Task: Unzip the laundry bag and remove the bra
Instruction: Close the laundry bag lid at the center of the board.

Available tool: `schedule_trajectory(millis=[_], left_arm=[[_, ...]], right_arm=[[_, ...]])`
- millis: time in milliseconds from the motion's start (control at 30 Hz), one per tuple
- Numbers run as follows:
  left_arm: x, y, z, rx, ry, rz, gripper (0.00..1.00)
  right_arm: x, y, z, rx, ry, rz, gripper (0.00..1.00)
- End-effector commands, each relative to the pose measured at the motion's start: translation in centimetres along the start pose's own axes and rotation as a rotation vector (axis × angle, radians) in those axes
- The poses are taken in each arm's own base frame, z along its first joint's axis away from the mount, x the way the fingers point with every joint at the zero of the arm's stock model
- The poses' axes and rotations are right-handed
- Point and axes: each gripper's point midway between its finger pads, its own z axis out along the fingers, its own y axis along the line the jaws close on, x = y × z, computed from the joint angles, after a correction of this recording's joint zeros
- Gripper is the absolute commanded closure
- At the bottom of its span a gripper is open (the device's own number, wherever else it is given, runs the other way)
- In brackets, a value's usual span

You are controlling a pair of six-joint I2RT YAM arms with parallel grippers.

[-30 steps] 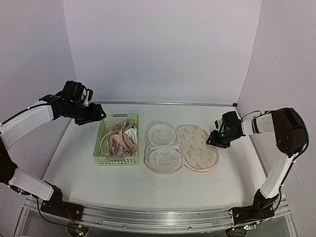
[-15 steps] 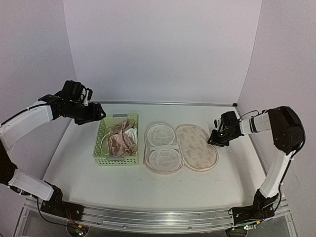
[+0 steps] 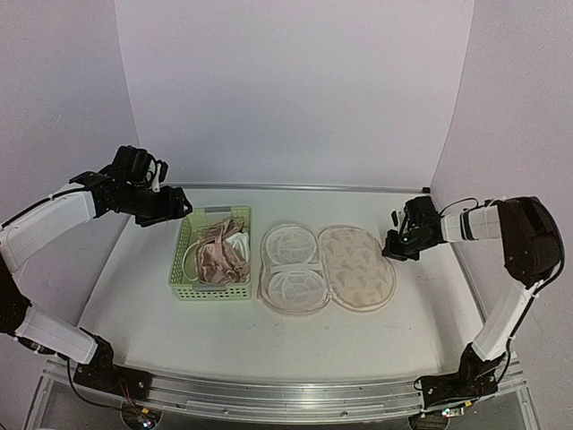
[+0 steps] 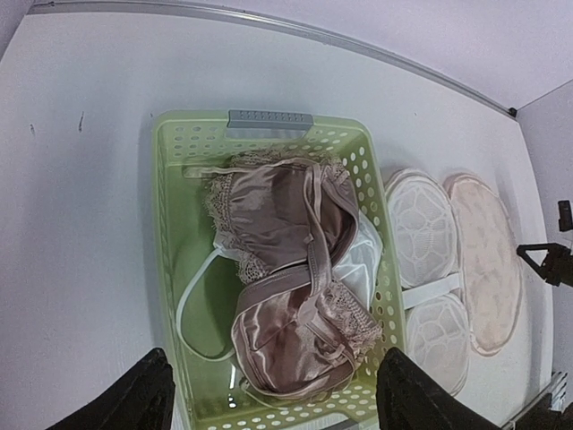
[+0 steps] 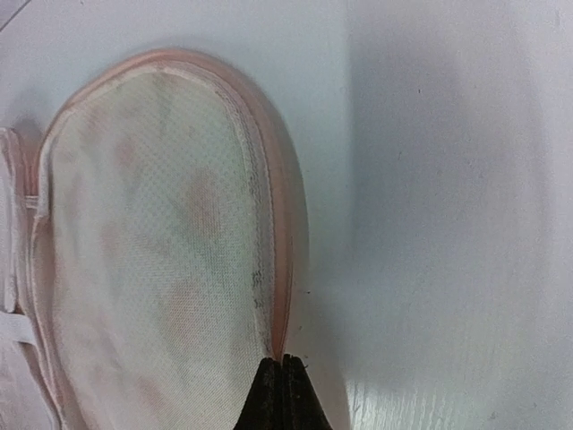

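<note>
Tabletop (image 5: 448, 179): closed right pincer (image 5: 283, 363) hides part of laundry bag (image 5: 152, 233) rim.

White table (image 3: 134, 305), pale lilac walls (image 3: 286, 90) on three sides — soft even light, metal rail (image 3: 269, 399) at front

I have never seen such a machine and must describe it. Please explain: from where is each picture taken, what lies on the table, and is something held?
These are two robot arms bolted to a table. One picture looks down from above and behind them; the other two come from a camera on each wrist. On the table lie an opened laundry bag and a green basket with a bra inside. The left fingers hang open above the basket, holding nothing. The right fingers are shut at the bag's pink edge; whether they pinch it is unclear.
</note>
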Motion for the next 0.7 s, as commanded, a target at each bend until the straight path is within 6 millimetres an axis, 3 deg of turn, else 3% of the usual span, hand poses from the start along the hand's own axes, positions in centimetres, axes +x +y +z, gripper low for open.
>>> schedule_trajectory(millis=[0, 233, 400, 667], left_arm=[[-1.8, -1.2, -1.6, 0.048, -0.057, 0.013, 0.22], [-0.9, -1.3, -0.9, 0.064, -0.028, 0.024, 0.22], [-0.1, -1.8, -0.5, 0.103, 0.0, 0.041, 0.21], [1.5, -2.0, 0.2, 0.139, 0.044, 0.062, 0.19]], right_arm=[[-3.7, 2.3, -4.7, -0.051, -0.135, -0.017, 1.0], [-5.3, 4.4, -9.3, -0.096, -0.202, -0.032, 1.0], [-6.1, 7.1, -12.1, -0.131, -0.243, -0.058, 1.0], [-7.1, 12.1, -14.2, -0.109, -0.256, -0.113, 1.0]])
